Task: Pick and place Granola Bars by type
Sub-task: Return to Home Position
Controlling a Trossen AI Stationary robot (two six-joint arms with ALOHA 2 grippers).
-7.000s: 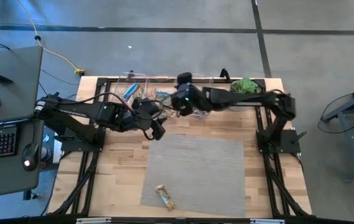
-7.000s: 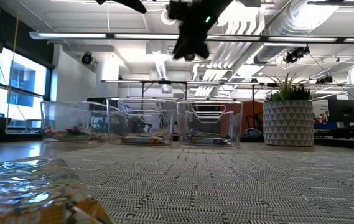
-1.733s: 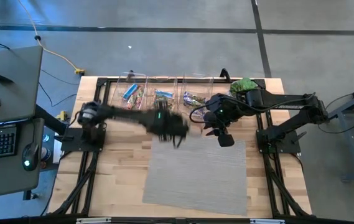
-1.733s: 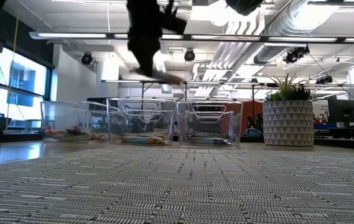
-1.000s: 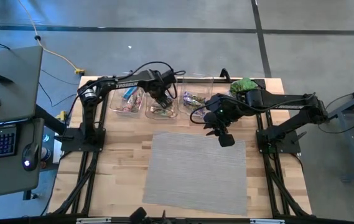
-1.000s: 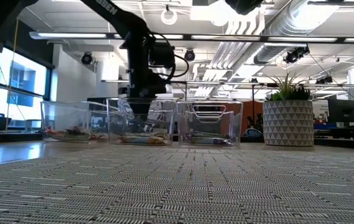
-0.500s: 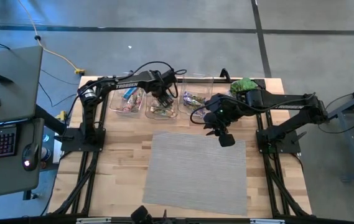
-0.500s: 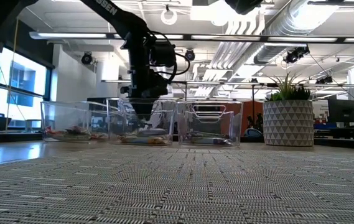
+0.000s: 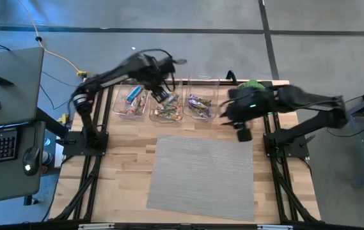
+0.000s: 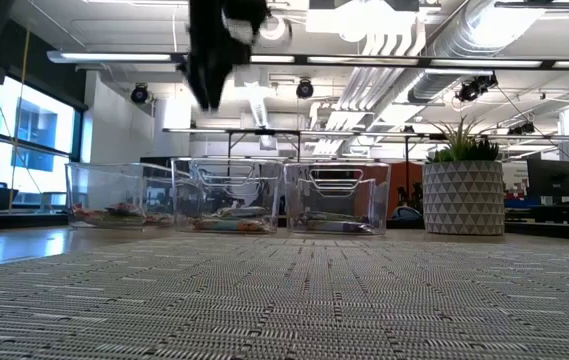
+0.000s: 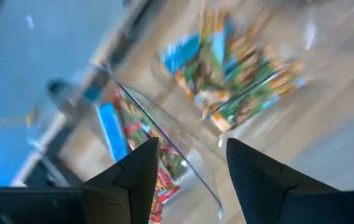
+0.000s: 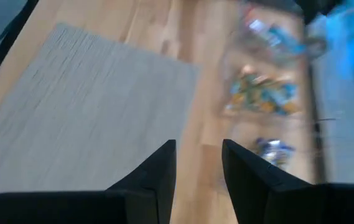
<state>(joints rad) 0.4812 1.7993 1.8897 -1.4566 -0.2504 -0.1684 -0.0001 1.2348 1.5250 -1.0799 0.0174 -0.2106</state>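
Observation:
The granola bars lie sorted in three clear bins along the table's far edge: blue and red-pink bars [image 9: 132, 99] in the left bin, green-orange bars [image 9: 166, 110] in the middle bin, purple bars [image 9: 199, 103] in the right bin. My left gripper [image 9: 162, 97] hangs high over the left and middle bins, open and empty; its wrist view looks down past its fingertips [image 11: 189, 165] on the green-orange bars [image 11: 245, 87] and a blue bar [image 11: 111, 130]. My right gripper [image 9: 243, 134] hovers over the mat's far right corner, open and empty [image 12: 198, 168].
A grey woven mat [image 9: 201, 176] covers the middle of the wooden table. A potted plant [image 9: 252, 86] stands at the far right corner, right of the bins. In the low view the three bins [image 10: 229, 195] stand in a row beyond the mat, with the left gripper [image 10: 207, 90] well above them.
My left gripper has risen out of the middle bin to well above the bins, shifting slightly toward the left bin. My right arm has drawn back toward the table's right edge, its gripper moving from the mat's far edge to its far right corner.

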